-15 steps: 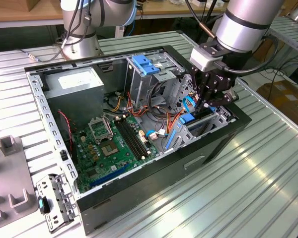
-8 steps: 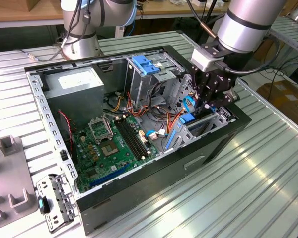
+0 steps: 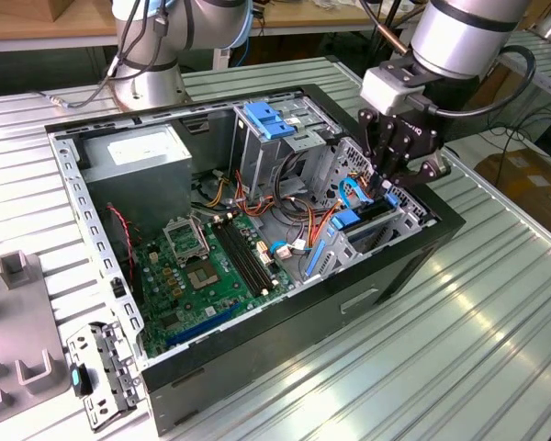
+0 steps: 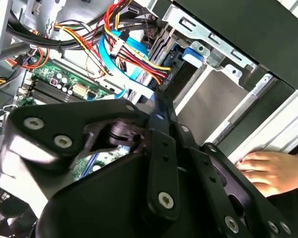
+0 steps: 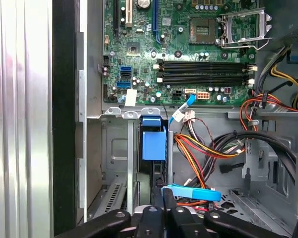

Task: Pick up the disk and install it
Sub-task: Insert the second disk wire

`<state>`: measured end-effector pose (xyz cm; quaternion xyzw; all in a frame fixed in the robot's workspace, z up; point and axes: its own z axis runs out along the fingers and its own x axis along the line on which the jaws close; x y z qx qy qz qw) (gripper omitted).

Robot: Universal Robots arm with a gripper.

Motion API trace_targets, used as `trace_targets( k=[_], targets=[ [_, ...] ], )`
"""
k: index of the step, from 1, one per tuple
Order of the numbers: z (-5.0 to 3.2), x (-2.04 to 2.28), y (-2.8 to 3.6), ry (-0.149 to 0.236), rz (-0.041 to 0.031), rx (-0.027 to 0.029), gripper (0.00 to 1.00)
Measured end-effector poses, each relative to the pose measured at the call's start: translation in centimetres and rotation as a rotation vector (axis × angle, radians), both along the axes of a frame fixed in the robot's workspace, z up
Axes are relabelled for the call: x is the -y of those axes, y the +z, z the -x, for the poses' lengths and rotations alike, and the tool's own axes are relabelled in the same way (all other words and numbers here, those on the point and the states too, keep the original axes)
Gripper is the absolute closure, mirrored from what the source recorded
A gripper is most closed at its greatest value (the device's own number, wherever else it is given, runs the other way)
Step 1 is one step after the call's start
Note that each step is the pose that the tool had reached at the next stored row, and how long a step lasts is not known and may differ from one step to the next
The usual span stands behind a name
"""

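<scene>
Gripper (image 3: pixel 384 188) hangs low over the drive bay at the open computer case's (image 3: pixel 413 253) front corner, on the exterior view's right; its black fingers reach down into the bay, and they look drawn close together, though I cannot tell whether they pinch anything; the disk (image 3: pixel 372 220) stands on edge in the silver bay, a dark slab with blue carrier rails, directly beneath the fingers; in the first wrist view the disk (image 5: pixel 154 144) shows as a blue carrier end seated in a slot of the metal bay (image 5: pixel 116 148), with the gripper's linkage (image 5: pixel 164 220) just before it and a light-blue flat cable (image 5: pixel 191 192) lying across the fingertips; in the second wrist view the blue rail end of the disk (image 4: pixel 191 53) sits between the bay's silver walls, beside a bundle of red, yellow and black wires (image 4: pixel 134 54); the green motherboard (image 3: pixel 211 266) lies flat on the case floor, well apart from the bay; a grey power-supply box (image 3: pixel 142 156) fills the far corner; a person's hand (image 4: pixel 268 171) rests on the metal table's edge, apart from the case.
</scene>
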<state>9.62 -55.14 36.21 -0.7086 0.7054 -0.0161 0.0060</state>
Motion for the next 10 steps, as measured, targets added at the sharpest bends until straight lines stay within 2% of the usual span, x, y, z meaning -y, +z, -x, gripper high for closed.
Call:
trace_targets(
  k=[1,10],
  targets=[
    [0.00,0.00,0.00,0.000,-0.0001,0.0000,0.89],
    [0.00,0.00,0.09,0.000,-0.0001,0.0000,0.89]
  ],
)
